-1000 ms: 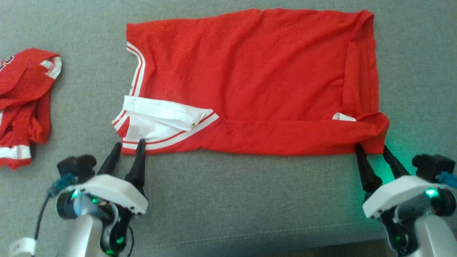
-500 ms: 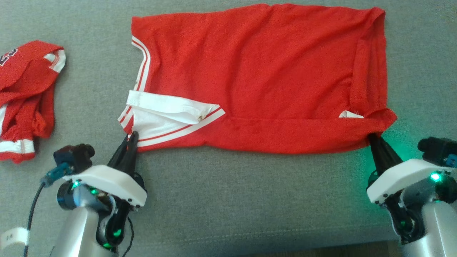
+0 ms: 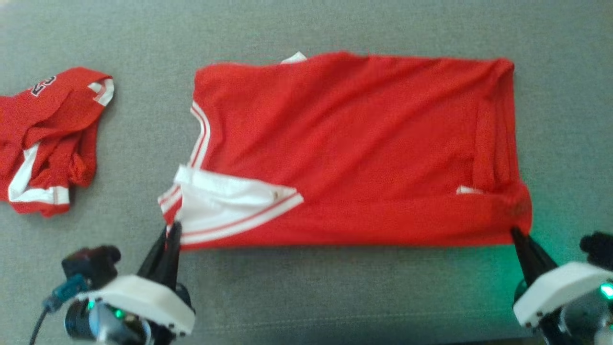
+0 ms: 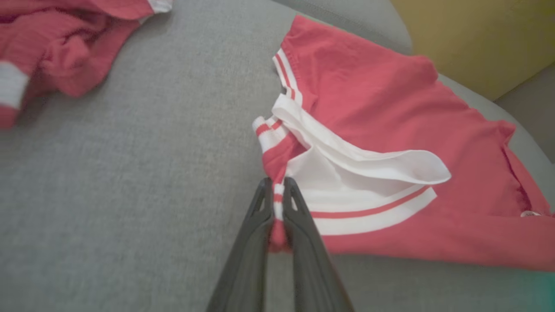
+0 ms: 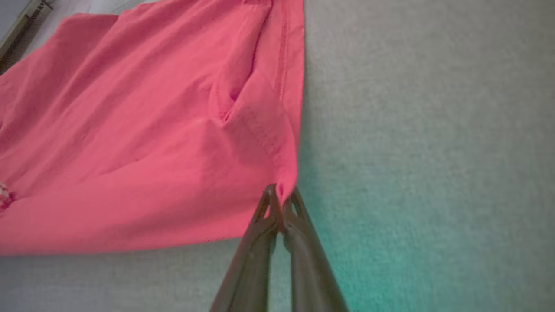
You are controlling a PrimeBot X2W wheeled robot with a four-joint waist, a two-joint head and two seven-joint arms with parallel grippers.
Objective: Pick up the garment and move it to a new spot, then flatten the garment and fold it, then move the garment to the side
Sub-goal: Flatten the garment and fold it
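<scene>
Looking at the red garment (image 3: 354, 143) first: it's spread mostly flat across the middle of the grey cushion (image 3: 335, 287), long near edge facing me, with a white striped panel (image 3: 225, 206) flipped open at its near-left corner. My left gripper (image 4: 277, 190) is pinched tight on that striped corner, and the left wrist view shows a bit of fabric squeezed between the fingers. My right gripper (image 5: 281, 193) is clamped on the near-right corner, at the hem tip. Holding both near corners makes sense to me: it lets me tension the front edge, then either drag the thing flat or carry that edge over for a fold. Diagonal wrinkles run across the body, so I'd say we're somewhere in the flatten-and-fold part, not done.

Stuff I can't work out: a small white scrap (image 3: 293, 57) pokes out at the far edge, maybe a label or trim, too blurry to call. Same with the white fleck (image 3: 467, 190) near the right corner. How many layers sit under the top one is hidden. A second red piece (image 3: 52, 143) sits bunched well off to my left, cut off by the frame edge.
</scene>
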